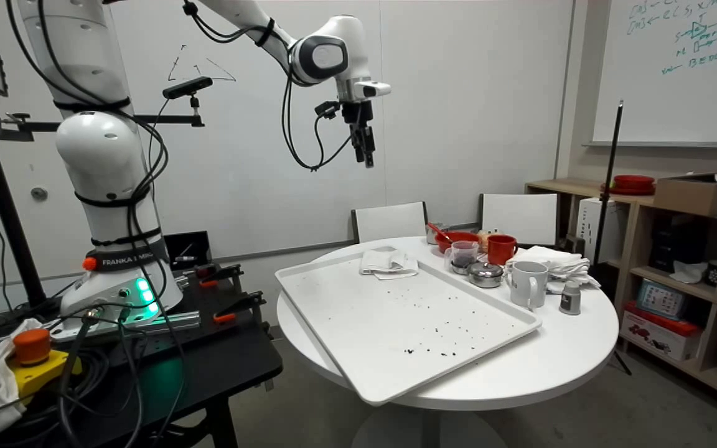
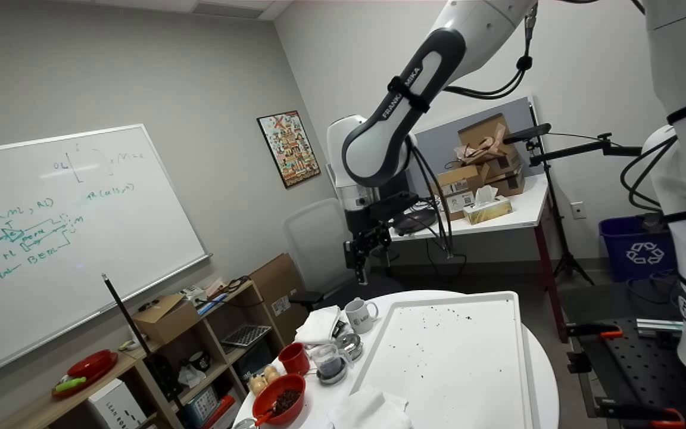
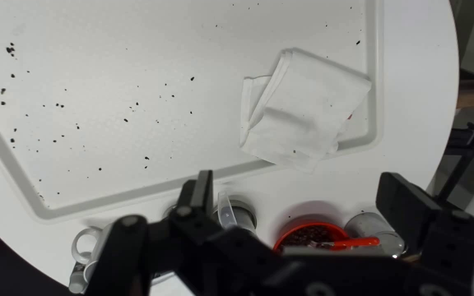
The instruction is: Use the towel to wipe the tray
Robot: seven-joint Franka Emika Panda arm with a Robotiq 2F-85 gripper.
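Observation:
The folded white towel (image 1: 388, 264) lies on the white tray (image 1: 358, 311) in a corner; it also shows in an exterior view (image 2: 373, 410). In the wrist view the towel (image 3: 309, 105) hangs over the rim of the tray (image 3: 159, 191). Dark crumbs are scattered over the tray, and one small dark speck is on the towel. My gripper (image 1: 365, 157) is high above the table, well above the towel; it also shows in an exterior view (image 2: 361, 274). In the wrist view the gripper (image 3: 297, 181) is open, its fingers wide apart with nothing between them.
Along one tray side stand a red bowl (image 3: 311, 234) of dark bits with a red-handled utensil, a red mug (image 1: 502, 249), a clear cup (image 1: 463, 254), a metal tin (image 1: 485, 274), a grey mug (image 1: 528, 284), a small bottle (image 1: 571, 298) and a white cloth pile (image 1: 551, 264).

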